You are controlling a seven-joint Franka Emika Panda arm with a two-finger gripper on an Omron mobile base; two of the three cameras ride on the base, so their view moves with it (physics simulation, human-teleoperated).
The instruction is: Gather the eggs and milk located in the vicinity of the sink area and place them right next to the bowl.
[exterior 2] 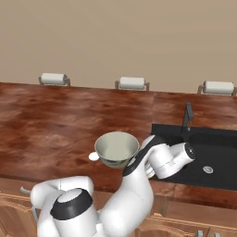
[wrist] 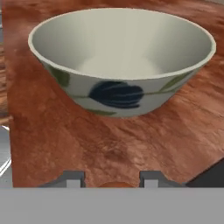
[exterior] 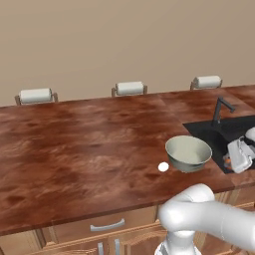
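Fingers of the gripper pinch the orange-brown egg, just short of the bowl. From the left base, a white egg lies left of the bowl, with the sink on its right.

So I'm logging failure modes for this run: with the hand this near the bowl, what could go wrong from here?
1. The egg shows only as an orange sliver between the fingertips; a shallow hold could let it slip and roll.
2. The hand sits close beside the bowl, so lowering could knock it.
3. A knocked bowl could hit the white egg.
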